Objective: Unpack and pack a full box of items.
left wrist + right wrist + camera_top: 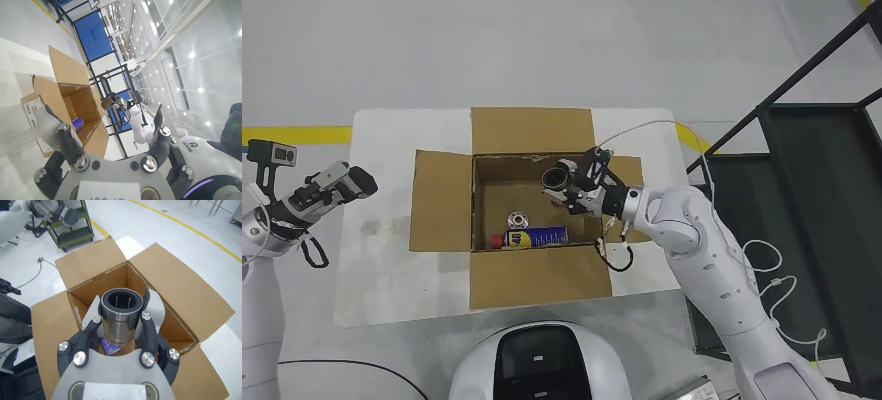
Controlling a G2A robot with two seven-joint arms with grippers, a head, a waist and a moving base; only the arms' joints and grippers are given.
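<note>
An open cardboard box (pixel 442 200) stands on the white table with all its flaps folded out. Over its right part my right gripper (pixel 567 187) is shut on a steel cylinder bearing (pixel 121 317), which hangs above the box opening (pixel 175 321). The same bearing (pixel 109 101) appears far off in the left wrist view. On the box floor lie a blue spray can (pixel 535 238) and a small round metal part (pixel 516 218). My left gripper (pixel 102 121) is open and holds nothing; it sits off the table's left edge (pixel 354 180), apart from the box (pixel 75 98).
The white table (pixel 382 270) has bare surface left of the box. A dark metal rack (pixel 812 190) stands to the right of the table. A green cart (pixel 75 232) stands on the floor beyond the box.
</note>
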